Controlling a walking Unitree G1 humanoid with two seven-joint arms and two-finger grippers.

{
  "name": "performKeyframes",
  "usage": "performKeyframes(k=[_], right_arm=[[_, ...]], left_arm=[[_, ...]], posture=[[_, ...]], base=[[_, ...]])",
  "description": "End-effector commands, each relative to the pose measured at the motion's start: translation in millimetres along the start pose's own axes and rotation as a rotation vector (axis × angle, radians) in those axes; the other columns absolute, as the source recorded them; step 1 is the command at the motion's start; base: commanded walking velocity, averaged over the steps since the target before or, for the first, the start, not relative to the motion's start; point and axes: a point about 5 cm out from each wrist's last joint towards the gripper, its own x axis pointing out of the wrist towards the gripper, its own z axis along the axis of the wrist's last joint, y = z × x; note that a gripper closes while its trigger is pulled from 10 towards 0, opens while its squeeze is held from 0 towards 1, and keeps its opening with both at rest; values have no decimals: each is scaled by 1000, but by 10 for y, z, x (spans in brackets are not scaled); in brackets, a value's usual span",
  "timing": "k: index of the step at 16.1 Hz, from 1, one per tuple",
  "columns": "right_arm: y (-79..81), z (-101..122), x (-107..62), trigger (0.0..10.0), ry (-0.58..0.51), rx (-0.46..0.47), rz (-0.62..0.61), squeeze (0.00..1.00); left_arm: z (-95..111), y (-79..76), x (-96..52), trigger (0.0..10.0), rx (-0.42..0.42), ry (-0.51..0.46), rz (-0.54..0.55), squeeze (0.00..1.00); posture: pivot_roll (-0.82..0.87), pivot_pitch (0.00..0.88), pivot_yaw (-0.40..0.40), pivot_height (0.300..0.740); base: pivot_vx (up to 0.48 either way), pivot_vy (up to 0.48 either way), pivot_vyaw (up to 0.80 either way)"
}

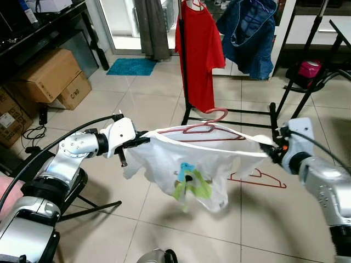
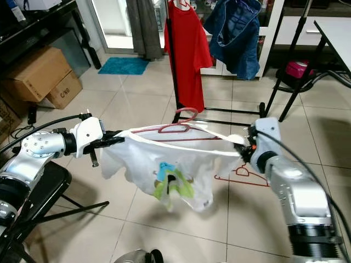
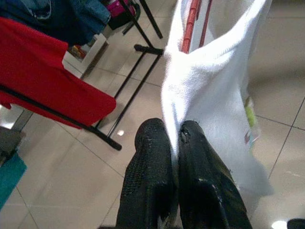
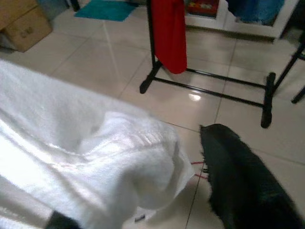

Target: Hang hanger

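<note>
Arms outstretched: left gripper jaws clamp white shirt, pink hanger inside; right gripper jaws open, shirt draped over one finger.

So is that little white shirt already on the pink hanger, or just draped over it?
On it, it seems: the pink hanger runs through the white shirt, hook poking out the top. Left gripper and right gripper stretch the shirt between them.

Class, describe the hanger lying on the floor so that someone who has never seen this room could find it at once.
Start at the black clothes rack with the red shirt hanging on it. On the tiles in front of its base, near the right gripper, lies a thin red wire hanger. Unlike the pink hanger inside the white shirt stretched between both grippers, it lies flat and bare.
</note>
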Motion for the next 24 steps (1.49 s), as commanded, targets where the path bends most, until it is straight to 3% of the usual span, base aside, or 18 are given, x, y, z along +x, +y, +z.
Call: performKeyframes(k=[1,3,6,9,14,20,22,24], right_arm=[[22,32,-2,10000,-14,-6,-24,1000],[31,69,30,10000,-47,6,-73,1000],[180,154,79,10000,-122,22,-83,1000],[242,350,130,10000,-222,50,-109,1000],[402,433,217,10000,-239,33,-52,1000],[681,304,223,10000,-201,5,101,1000],[690,274,231,10000,-181,8,97,1000],[541,253,247,10000,-166,19,1,1000]], left_arm=[[53,86,-27,0,9,-13,33,0],[96,62,10,0,16,-36,17,0],[167,16,54,0,-6,-99,-28,0],[70,-99,22,0,0,-35,-137,0],[74,-104,13,0,7,-32,-149,0],[106,-90,29,0,9,-46,-151,0],[102,-87,25,0,9,-44,-153,0],[104,-97,5,0,4,-46,-177,0]], posture=[[-126,21,171,740],[-125,21,172,740],[-124,21,173,740],[-122,20,174,740],[-118,18,169,740],[-119,19,174,740],[-118,19,177,740],[-117,18,178,740]], base=[[0,0,0],[0,0,0],[0,0,0],[0,0,0],[0,0,0],[0,0,0],[0,0,0],[0,0,0]])
